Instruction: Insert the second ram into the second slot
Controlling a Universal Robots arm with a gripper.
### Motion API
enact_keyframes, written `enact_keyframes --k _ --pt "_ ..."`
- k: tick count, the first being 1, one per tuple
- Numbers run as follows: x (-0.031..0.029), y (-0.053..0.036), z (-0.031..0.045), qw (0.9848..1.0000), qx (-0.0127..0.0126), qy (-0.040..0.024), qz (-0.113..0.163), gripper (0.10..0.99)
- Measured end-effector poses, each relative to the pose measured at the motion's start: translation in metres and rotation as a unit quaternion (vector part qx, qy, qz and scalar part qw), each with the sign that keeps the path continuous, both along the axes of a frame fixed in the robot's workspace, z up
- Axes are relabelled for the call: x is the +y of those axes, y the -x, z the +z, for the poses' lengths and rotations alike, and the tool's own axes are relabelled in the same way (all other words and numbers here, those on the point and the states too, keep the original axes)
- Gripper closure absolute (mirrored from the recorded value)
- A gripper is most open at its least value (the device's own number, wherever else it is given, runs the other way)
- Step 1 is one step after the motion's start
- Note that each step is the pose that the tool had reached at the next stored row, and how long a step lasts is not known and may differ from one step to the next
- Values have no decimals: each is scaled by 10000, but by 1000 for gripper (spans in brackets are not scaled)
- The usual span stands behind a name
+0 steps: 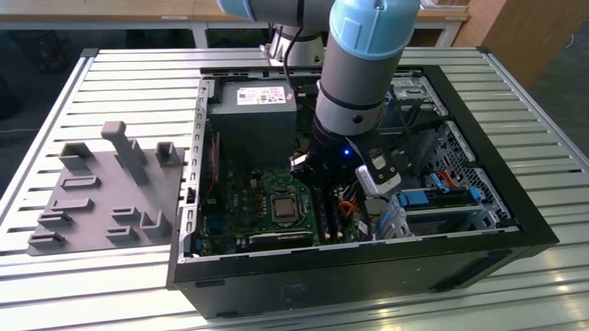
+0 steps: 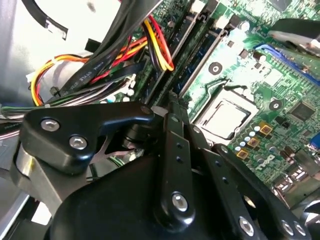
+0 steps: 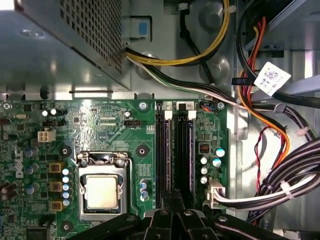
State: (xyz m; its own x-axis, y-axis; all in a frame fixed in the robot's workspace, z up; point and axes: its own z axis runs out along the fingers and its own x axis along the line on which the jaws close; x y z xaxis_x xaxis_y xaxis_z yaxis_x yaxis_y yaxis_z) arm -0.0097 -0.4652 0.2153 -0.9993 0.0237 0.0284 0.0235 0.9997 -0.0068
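Glossy black plastic end effector (image 2: 172, 107); matt green motherboard (image 3: 105, 130); ribbed metal table (image 1: 120, 83).

We see a green motherboard (image 3: 100, 130) with black memory slots (image 3: 175, 150), a silvery processor cover (image 3: 101, 192), yellow, red, orange and black cables (image 2: 100, 65), a black computer case (image 1: 368, 276), a grey fixture plate (image 1: 101, 200), and a pale-slatted worktop (image 1: 138, 69).
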Motion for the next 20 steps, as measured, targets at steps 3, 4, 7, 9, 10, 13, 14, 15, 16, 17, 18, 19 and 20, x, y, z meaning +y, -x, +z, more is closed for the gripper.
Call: enact_keyframes --k 3,4,7,9,10,13,14,15,16,17,18,19,20 --pt "2 0 84 10000 -4 -17 0 980" --pt "0 0 119 10000 -3 -11 0 980" --pt "0 0 165 10000 -3 -11 0 980" --pt "0 0 196 10000 -3 -11 0 980" --pt "0 0 203 10000 -3 -11 0 980" --pt "0 0 219 10000 -3 -12 0 980" --pt "0 0 223 10000 -2 -11 0 980" --pt "0 0 227 10000 -2 -11 0 980" --pt "0 0 230 10000 -2 -11 0 980" --pt "0 0 231 10000 -3 -12 0 980" --pt "0 0 233 10000 -3 -11 0 980" --pt "0 0 238 10000 -2 -10 0 980" --pt "-1 1 244 10000 -2 -9 0 980"
